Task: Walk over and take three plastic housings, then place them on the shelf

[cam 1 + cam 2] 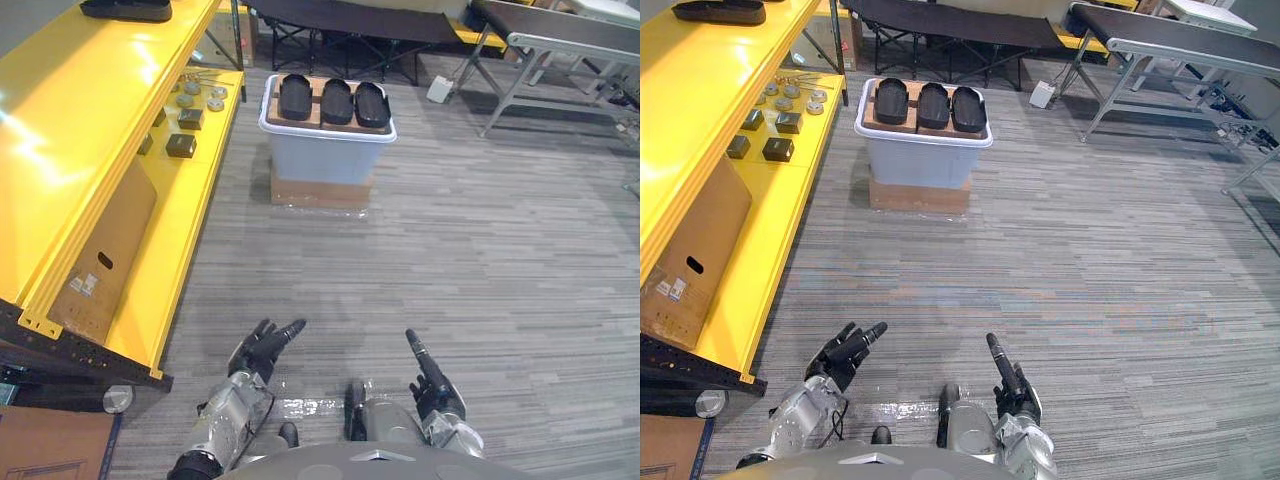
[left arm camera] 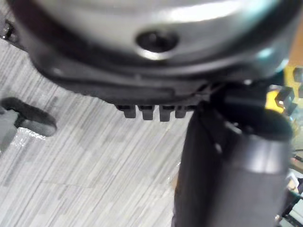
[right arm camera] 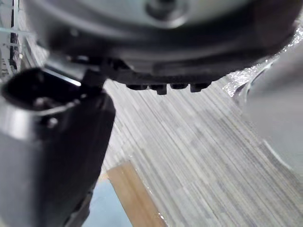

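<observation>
Three black plastic housings lie side by side on a brown board on top of a white bin, which stands on a cardboard box some way ahead on the carpet. The yellow shelf runs along the left. My left hand hangs low in front of me with relaxed fingers and holds nothing. My right hand is low on the right, fingers straight, also empty. Both hands are far from the housings.
Another black housing lies on the shelf's top level. Small metal parts and a cardboard box sit on the lower level. A black cot and a metal conveyor frame stand behind the bin.
</observation>
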### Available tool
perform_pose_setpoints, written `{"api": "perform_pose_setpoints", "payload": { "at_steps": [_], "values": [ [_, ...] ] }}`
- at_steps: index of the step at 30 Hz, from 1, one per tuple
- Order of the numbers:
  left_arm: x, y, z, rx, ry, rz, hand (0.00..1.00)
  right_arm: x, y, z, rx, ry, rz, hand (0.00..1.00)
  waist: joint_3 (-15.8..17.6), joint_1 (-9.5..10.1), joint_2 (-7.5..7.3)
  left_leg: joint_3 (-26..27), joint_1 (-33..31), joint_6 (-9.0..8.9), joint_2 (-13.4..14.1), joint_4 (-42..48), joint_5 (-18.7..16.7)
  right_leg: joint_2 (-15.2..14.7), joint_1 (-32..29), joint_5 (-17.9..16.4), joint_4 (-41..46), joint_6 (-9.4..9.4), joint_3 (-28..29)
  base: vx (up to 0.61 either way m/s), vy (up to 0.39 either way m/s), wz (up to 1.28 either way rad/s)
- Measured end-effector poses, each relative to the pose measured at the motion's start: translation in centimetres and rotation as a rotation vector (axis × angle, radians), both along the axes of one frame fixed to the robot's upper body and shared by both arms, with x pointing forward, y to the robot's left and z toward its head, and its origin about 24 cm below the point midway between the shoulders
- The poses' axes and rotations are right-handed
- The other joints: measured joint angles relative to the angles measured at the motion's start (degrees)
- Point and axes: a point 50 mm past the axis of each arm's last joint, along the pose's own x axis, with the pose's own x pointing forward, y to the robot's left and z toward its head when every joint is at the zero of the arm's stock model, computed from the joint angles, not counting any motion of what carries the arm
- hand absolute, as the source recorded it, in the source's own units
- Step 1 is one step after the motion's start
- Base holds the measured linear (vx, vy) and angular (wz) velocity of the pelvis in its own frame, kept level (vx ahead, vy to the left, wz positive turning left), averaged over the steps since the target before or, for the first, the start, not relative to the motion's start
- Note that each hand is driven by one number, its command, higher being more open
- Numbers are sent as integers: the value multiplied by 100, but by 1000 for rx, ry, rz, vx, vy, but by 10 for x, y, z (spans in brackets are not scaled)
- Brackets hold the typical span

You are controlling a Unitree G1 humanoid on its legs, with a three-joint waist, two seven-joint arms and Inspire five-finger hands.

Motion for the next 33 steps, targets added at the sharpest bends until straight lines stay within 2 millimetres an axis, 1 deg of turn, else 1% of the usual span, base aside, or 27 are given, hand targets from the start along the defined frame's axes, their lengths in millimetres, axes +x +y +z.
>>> {"api": "perform_pose_setpoints", "payload": {
  "at_steps": [4, 5, 6, 7, 8, 9, 10, 11, 13, 15, 16, 17, 18, 19, 20, 21, 22, 23, 24, 25, 26, 27, 28, 29, 30, 32, 33],
  "values": [
    [-14, 5, -7, 9, 56, 39, 100, 3, 6, 1, 15, -23, 55, 100, -38, 46, -82, 113, 159, -231, 127, 569, -761, 59, 98, 139, 70, -271, 0, 258, -147, -19],
    [-16, 4, -8, 10, 66, 52, 100, 5, 7, 2, 13, -28, 65, 100, -70, 73, -46, 153, 122, -375, 283, 847, -1070, 165, 125, 9, 257, -466, -28, 453, -288, -24],
    [-20, 3, -10, 7, 87, 66, 100, 7, 4, 3, -1, -27, 83, 100, -160, 75, 91, 211, 110, -569, 563, 1070, -1332, 389, 173, -15, 318, -515, -113, 433, -262, -19],
    [-24, 3, -12, 4, 101, 75, 100, 7, 3, 3, -7, -25, 88, 100, -276, 74, 102, 216, 82, -665, 698, 1289, -1402, 488, 232, -15, 271, -512, -182, 460, -246, -5],
    [-28, 5, -15, -14, 120, 115, 100, 9, 3, 4, -11, -29, 89, 100, -302, 53, 125, 227, -413, -829, 886, 2429, -1463, 627, 310, 149, 233, -774, -238, 372, -207, 7],
    [-26, 4, -16, -33, 120, 141, 100, 11, 2, 4, -16, -33, 90, 100, -295, 36, 135, 242, -761, -905, 1032, 3228, -1388, 691, 407, 205, 167, -860, -240, 470, -257, 6],
    [-30, -2, -18, -67, 134, 179, 100, 13, -3, 6, -33, -40, 101, 100, -215, 49, 293, 259, -1462, -977, 1388, 4832, -1029, 891, 791, 245, -70, -1035, -236, 507, -244, -15],
    [-30, -8, -18, -92, 133, 199, 100, 14, -7, 7, -56, -40, 117, 100, -167, 128, 425, 254, -1840, -964, 1498, 5492, -1071, 1013, 1133, 185, -233, -1163, -171, 626, -240, -39],
    [-25, -9, -17, -103, 114, 211, 100, 20, -9, 9, -78, -47, 142, 100, -110, 277, 381, 332, -2114, -980, 1291, 5073, -1201, 968, 1528, 92, -380, -1197, 41, 512, -140, -57],
    [-22, -11, -15, -117, 89, 210, 100, 37, -6, 16, -92, -97, 172, 100, -17, 302, 332, 342, -2332, -942, 824, 3502, -1095, 777, 1911, -63, -510, -1056, 348, 505, -43, -72],
    [-21, -12, -14, -121, 81, 211, 100, 41, -6, 18, -94, -110, 174, 100, 2, 301, 343, 307, -2417, -925, 730, 3098, -957, 741, 1965, -113, -510, -1023, 395, 418, 33, -61],
    [-19, -14, -12, -127, 63, 214, 100, 45, -5, 21, -97, -124, 176, 100, 38, 306, 342, 246, -2530, -893, 590, 2496, -658, 673, 2076, -243, -510, -987, 465, 380, 91, -37],
    [-18, -18, -11, -138, 51, 216, 100, 46, -7, 22, -104, -132, 178, 100, 77, 307, 401, 45, -2594, -955, 462, 1703, -178, 674, 2271, -427, -529, -906, 503, 290, 96, -28],
    [-18, -20, -11, -145, 51, 216, 100, 44, -10, 22, -115, -128, 179, 100, 95, 311, 481, -50, -2590, -1021, 479, 1372, 55, 734, 2383, -510, -537, -882, 526, 326, 158, -23],
    [-17, -22, -10, -152, 44, 214, 100, 39, -13, 21, -126, -112, 187, 100, 94, 323, 642, -147, -2618, -994, 608, 1147, 379, 883, 2617, -760, -524, -870, 585, 334, 217, -23],
    [-19, -19, -11, -146, 48, 214, 100, 33, -10, 17, -120, -92, 200, 100, 68, 345, 674, -192, -2598, -705, 670, 1294, 1017, 931, 2759, -1052, -361, -820, 673, 342, 238, -24],
    [-20, -19, -11, -144, 48, 215, 100, 31, -7, 16, -112, -86, 204, 100, 36, 352, 607, -152, -2548, -529, 609, 1306, 1226, 855, 2774, -1214, -236, -795, 707, 382, 224, -8],
    [-19, -10, -10, -116, 41, 213, 100, 30, 0, 15, -95, -85, 212, 100, 17, 342, 254, -38, -2546, -343, 337, 1339, 1169, 581, 2717, -1479, -31, -749, 704, 474, 171, 4],
    [-14, -5, -8, -97, 31, 207, 100, 32, 3, 15, -92, -90, 224, 100, -21, 382, 31, 14, -2600, -186, 108, 1370, 1026, 362, 2564, -1613, 298, -689, 691, 485, 145, 8],
    [-12, -5, -8, -95, 34, 208, 100, 33, 2, 16, -96, -92, 226, 100, -15, 390, 12, 21, -2596, -123, 60, 1369, 982, 312, 2411, -1631, 638, -655, 711, 414, 110, 5],
    [-10, -6, -8, -91, 41, 210, 100, 35, 2, 16, -95, -93, 229, 100, -9, 388, 17, 32, -2438, -56, -15, 1234, 891, 223, 1915, -1539, 1752, -445, 681, 419, 145, 10],
    [-11, -6, -10, -85, 51, 205, 100, 33, 4, 15, -88, -86, 236, 100, 19, 372, -13, 7, -2075, 11, -120, 973, 839, 31, 1394, -1203, 3025, 167, 560, 414, 150, 13],
    [-12, -6, -10, -82, 55, 199, 100, 32, 7, 13, -83, -81, 246, 100, 27, 348, -38, 3, -1862, 39, -172, 844, 817, -75, 1210, -1121, 3551, 344, 543, 510, 171, 20],
    [-14, -5, -11, -67, 67, 192, 100, 29, 10, 11, -72, -66, 251, 100, 40, 320, -18, -56, -1506, 94, -231, 745, 692, -220, 1009, -1247, 4064, 130, 386, 416, 120, 22],
    [-15, -4, -11, -55, 73, 187, 100, 27, 12, 9, -65, -60, 252, 100, 48, 311, 52, -126, -1226, 92, -228, 764, 537, -297, 874, -1430, 4018, -113, 144, 407, 108, 25],
    [-10, -1, -9, -45, 64, 187, 100, 25, 15, 9, -61, -58, 265, 100, 40, 274, 140, -348, -990, 125, -201, 783, 382, -296, 661, -1563, 3297, -269, -62, 375, 32, 50],
    [-6, -2, -8, -43, 56, 186, 100, 24, 14, 8, -63, -54, 261, 100, 25, 259, 222, -518, -928, 103, -134, 784, 298, -241, 477, -1546, 2598, -247, -19, 358, -28, 70]
  ]
}}
